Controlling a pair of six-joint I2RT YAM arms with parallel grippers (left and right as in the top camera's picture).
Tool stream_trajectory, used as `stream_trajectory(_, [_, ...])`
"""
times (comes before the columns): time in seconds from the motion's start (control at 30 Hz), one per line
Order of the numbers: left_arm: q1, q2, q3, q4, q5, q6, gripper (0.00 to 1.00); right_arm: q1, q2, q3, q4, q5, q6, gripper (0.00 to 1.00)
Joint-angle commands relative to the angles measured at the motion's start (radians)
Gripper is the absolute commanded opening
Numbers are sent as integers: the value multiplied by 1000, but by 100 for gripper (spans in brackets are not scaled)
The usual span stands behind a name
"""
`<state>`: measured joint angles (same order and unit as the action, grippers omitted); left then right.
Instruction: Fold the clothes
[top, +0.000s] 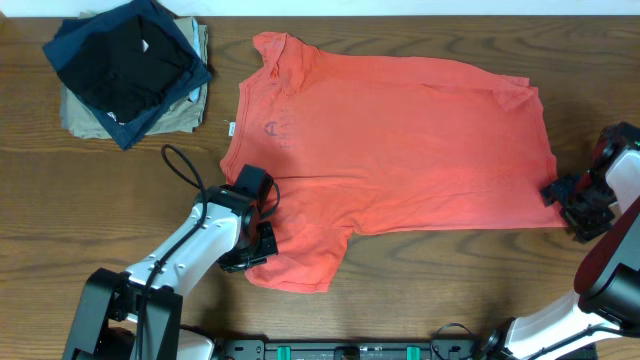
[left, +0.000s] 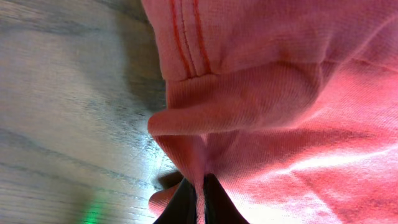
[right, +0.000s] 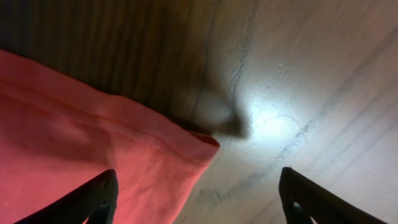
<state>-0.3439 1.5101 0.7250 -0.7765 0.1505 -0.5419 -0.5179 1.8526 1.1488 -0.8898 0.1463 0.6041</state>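
- T-shirt (top: 400, 140) lies flat mid-frame, long axis left to right. Lower left, the left gripper (top: 262, 240) is clamped on the sleeve (top: 305, 255).
- yep, and far right the right gripper (top: 556, 195) has its jaws apart, hem corner (right: 199, 140) poking in between them. Guessing that arm's nearest, just needs to bite down.

The right gripper (right: 198, 175) holds its dark fingers (right: 81, 202) wide apart above a hemmed corner of the coral-red T-shirt (right: 93, 143), which lies flat on the wooden table (right: 311, 93); glare brightens the bare wood beside it.
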Motion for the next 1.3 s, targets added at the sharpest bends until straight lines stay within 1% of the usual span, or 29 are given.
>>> stream_trajectory(0.0, [3,6,-7,1,-13,18,7,-16,8,-49,35,-1,13,75])
stream_trajectory(0.13, [3,6,-7,1,-13,17,7,-16,8,-91,85,-5,13,67])
stream_trajectory(0.3, [3,5,-7,-3,-12,7,6,-16,8,-110,103,-5,13,51])
stream_trajectory(0.4, [3,-7,-7,-7,-11,6,6,-18,3,-108,81,-7,28,33])
stream_trajectory(0.43, [3,-18,-7,-14,-11,5,6,-20,0,-106,71,-14,28,24])
stream_trajectory(0.47, [3,-31,-7,-22,-8,6,6,-23,-3,-103,62,-17,28,17])
stream_trajectory(0.5, [3,-54,-7,-34,-8,5,6,-27,-8,-101,51,-24,28,7])
stream_trajectory(0.53, [2,-78,-7,-48,-8,6,6,-32,-14,-98,37,-26,28,2])
stream_trajectory(0.77, [-30,-405,-7,-161,7,5,6,-64,-148,-90,-85,-61,28,1])
stream_trajectory(0.93, [-40,-607,-6,-208,74,-12,6,-64,-303,-90,-159,-61,23,2])
stream_trajectory(1.1, [-40,-783,5,-226,137,-29,6,-64,-425,-90,-200,-69,-27,2])
stream_trajectory(1.2, [-40,-868,39,-221,124,-24,6,-64,-469,-90,-208,-72,-38,2])
stream_trajectory(1.27, [-40,-912,53,-199,65,-17,6,-64,-480,-90,-205,-72,-37,2])
